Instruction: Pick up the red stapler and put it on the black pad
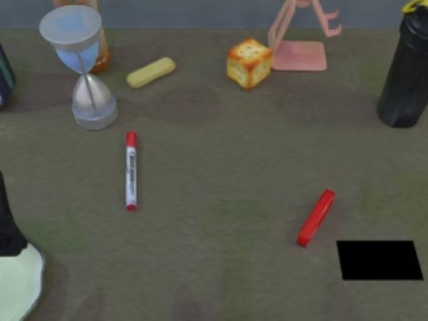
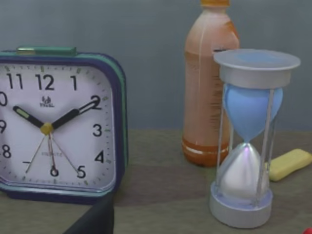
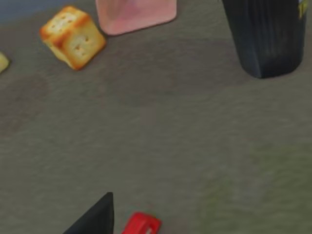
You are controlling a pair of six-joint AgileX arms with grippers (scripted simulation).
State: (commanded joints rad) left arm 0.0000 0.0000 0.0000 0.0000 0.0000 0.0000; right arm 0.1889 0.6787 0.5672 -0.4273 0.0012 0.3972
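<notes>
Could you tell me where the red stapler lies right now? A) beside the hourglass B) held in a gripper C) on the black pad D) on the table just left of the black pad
D: the red stapler lies tilted on the table, apart from the black pad, with no gripper on it.

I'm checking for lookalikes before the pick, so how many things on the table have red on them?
2. The red stapler lies at the right, just left of the black pad. The white marker, red at cap and tip, lies at centre-left, below the hourglass. Others could sit outside the views.
</notes>
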